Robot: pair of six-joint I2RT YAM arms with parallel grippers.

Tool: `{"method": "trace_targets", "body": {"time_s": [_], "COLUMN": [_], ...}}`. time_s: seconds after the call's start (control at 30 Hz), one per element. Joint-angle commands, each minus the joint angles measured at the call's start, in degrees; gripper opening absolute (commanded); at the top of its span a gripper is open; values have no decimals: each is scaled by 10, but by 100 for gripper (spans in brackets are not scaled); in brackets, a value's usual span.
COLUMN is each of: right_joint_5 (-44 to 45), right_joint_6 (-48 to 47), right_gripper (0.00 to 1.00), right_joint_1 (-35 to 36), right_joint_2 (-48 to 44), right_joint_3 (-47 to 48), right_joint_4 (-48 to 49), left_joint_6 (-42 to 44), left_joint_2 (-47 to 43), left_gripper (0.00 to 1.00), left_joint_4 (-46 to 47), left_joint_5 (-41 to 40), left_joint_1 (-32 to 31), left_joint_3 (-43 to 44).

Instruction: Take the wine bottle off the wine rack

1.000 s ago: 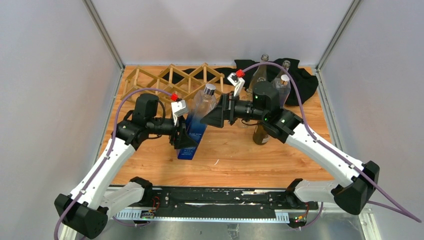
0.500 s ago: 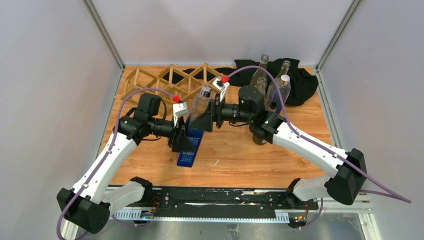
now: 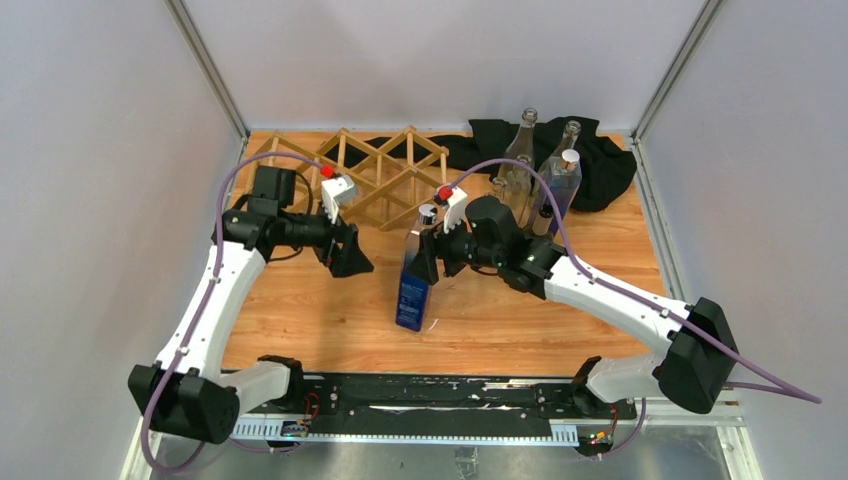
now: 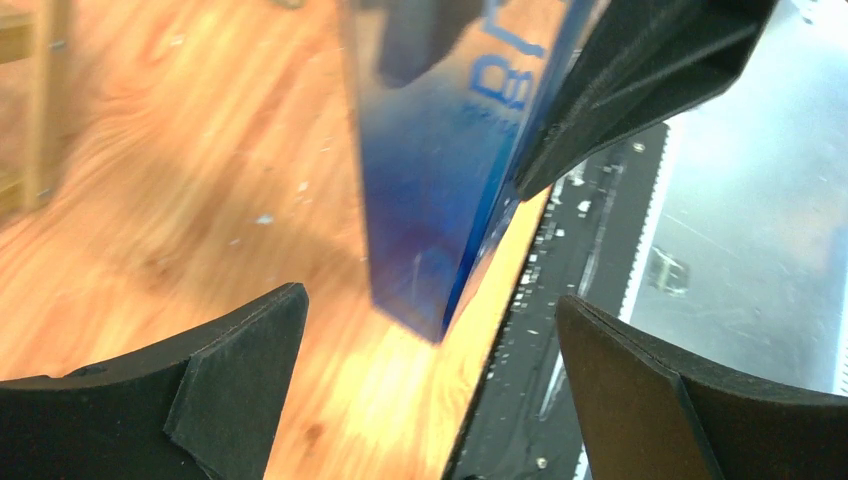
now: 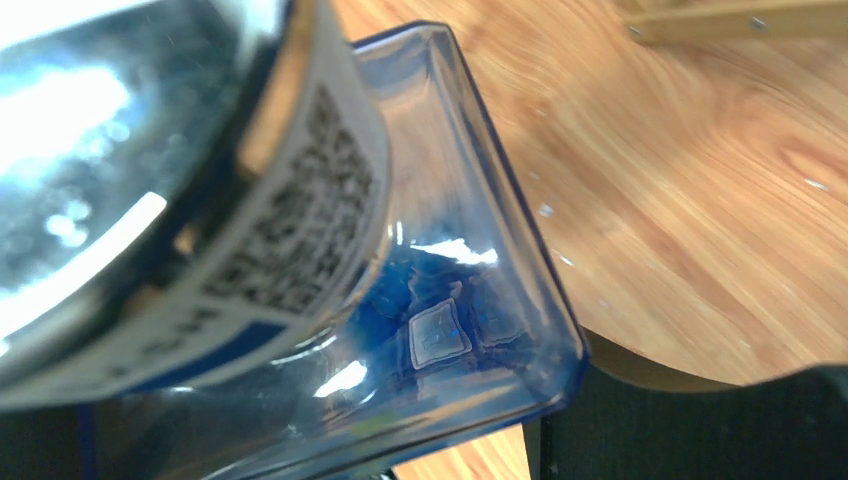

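The wine bottle (image 3: 413, 288) is square and blue-tinted with a silver cap. It is held tilted above the middle of the table, off the wine rack (image 3: 360, 170). My right gripper (image 3: 432, 258) is shut on its upper part, just below the neck. In the right wrist view the bottle (image 5: 300, 260) fills the left and middle of the frame and hides part of the gripper (image 5: 400, 440). My left gripper (image 3: 352, 262) is open, apart from the bottle, which is on its right, with nothing between its fingers. The left wrist view has the left gripper (image 4: 430, 310) facing the bottle's (image 4: 430, 180) lower half.
Several other bottles (image 3: 545, 170) stand at the back right beside a black cloth (image 3: 600, 160). The light wooden lattice rack lies along the back left. A black rail (image 3: 430, 395) runs along the table's near edge.
My left gripper has let go of the bottle and drawn back to the left. My right gripper closed on the bottle's top and lowered it.
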Motion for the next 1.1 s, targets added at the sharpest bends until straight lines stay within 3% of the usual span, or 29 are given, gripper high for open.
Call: {"method": "trace_targets", "body": {"time_s": [0.0,0.33,0.57,0.63,0.73,0.9,1.0,1.07], "right_joint_5": [93,242,259,254,251,259,263,266], "right_joint_6": [-80,-161,-160,-151,-132,-110,-102,-101], "right_gripper": [0,0,2,10,32,61,85,87], "right_joint_1": [2,1,1,1,1,0,0,1], "right_joint_2": [-47,-31,-8,-4,-1,-3,-15,-23], "right_joint_3": [-3,-24,-36,-43,-52,-54,-54,-55], "right_joint_4": [49,98,130,135,137,122,116,110], "left_joint_6": [15,51,47,37,-3,-22,-27,-31], "left_joint_2": [40,83,75,67,57,64,57,47], "left_gripper": [100,100,100,100,100,100,100,100], "left_joint_4": [-20,-20,11,32,83,100,116,127], "left_joint_5": [-70,-170,-196,-205,-210,-238,-268,-279], "left_joint_1": [56,119,140,141,141,141,141,141], "left_joint_3": [41,66,46,32,8,6,-6,-18]}}
